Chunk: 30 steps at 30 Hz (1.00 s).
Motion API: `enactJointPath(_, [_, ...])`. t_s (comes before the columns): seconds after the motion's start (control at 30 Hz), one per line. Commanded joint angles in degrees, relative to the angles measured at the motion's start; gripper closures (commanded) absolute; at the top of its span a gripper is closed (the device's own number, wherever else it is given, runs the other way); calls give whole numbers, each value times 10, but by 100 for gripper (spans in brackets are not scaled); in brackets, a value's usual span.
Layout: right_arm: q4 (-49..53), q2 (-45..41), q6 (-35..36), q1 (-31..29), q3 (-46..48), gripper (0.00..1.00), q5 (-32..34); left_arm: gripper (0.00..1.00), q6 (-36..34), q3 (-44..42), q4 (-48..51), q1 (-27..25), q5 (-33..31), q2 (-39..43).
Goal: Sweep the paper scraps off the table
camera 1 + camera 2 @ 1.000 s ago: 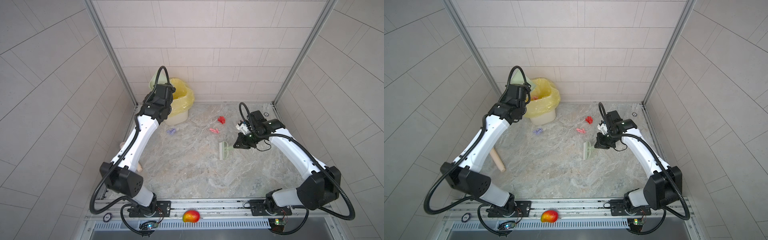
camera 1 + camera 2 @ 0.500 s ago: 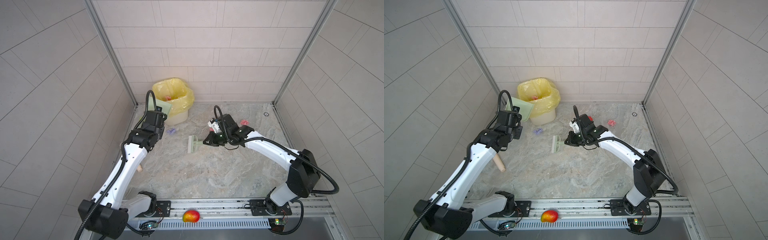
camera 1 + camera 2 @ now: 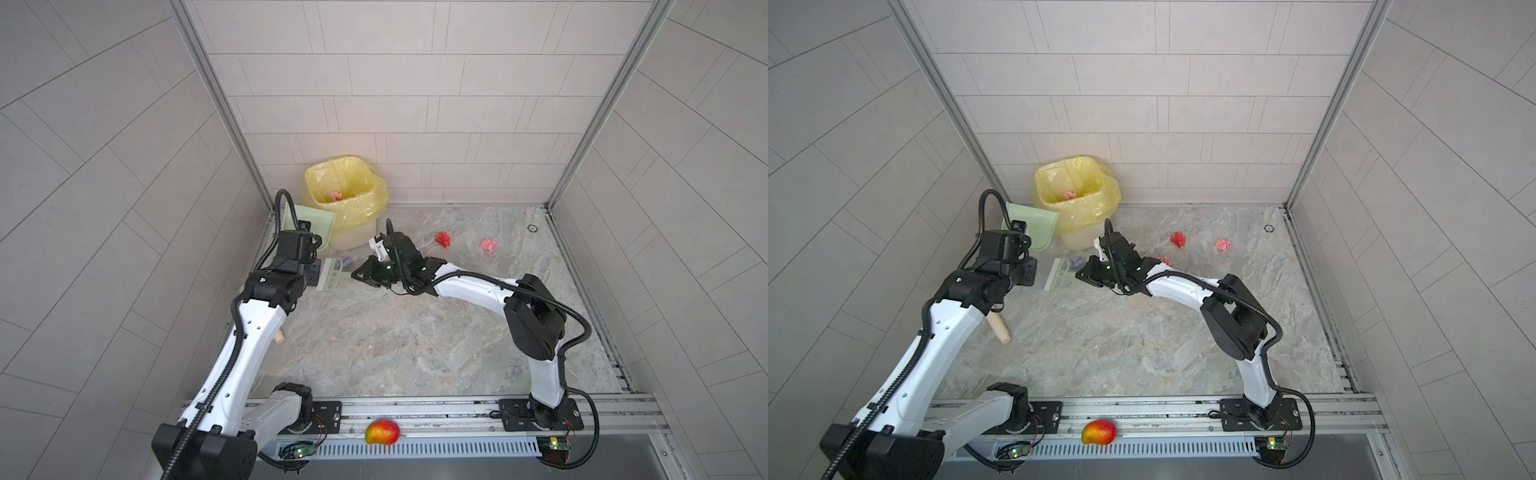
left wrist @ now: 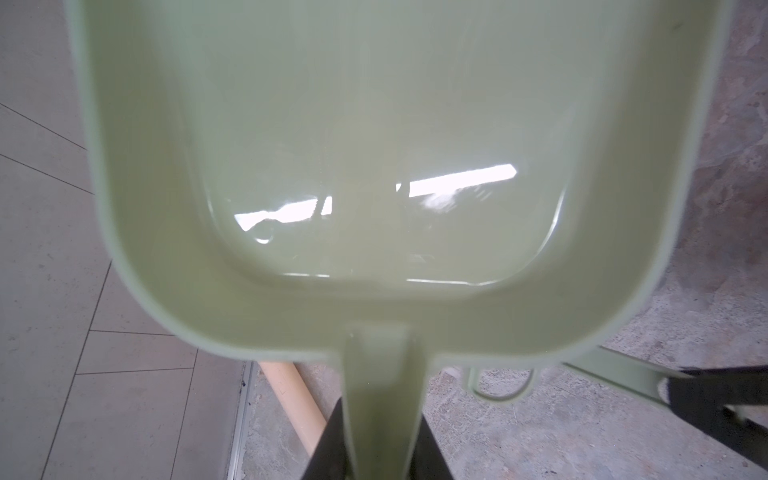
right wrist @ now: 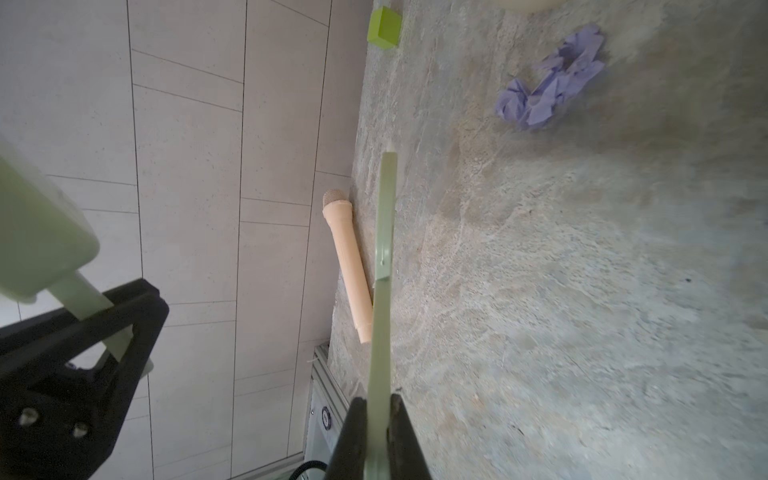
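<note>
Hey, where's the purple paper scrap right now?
In both top views the purple scrap lies on the table left of centre, just in front of the yellow-lined bin, beside the green brush.

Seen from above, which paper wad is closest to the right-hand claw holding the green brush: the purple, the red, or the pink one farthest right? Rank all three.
From the right gripper, in a top view:
1. Purple scrap: right beside it, on the left.
2. Red scrap: toward the middle, nearer the back.
3. Pink scrap: farther right, beyond the red.
</note>
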<state>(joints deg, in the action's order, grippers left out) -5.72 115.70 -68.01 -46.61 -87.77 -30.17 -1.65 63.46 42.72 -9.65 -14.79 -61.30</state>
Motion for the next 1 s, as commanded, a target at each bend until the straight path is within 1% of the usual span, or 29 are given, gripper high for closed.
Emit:
enactJointPath(0.0, [-69, 28, -69, -1, -25, 100, 29, 100, 26, -21, 2, 3, 22, 15])
enactJointPath(0.2, [-72, 79, -95, 0, -67, 100, 49, 100, 39, -42, 16, 3, 39, 28])
enactJointPath(0.47, [-80, 128, -137, 6, -104, 100, 64, 100, 33, -43, 28, 4, 33, 29])
enactJointPath(0.73, [-77, 123, -149, 19, -80, 100, 82, 100, 37, -46, 29, 4, 39, 26])
enactJointPath(0.97, [-87, 100, -162, 30, -36, 100, 91, 100, 38, -45, 29, 4, 41, 23])
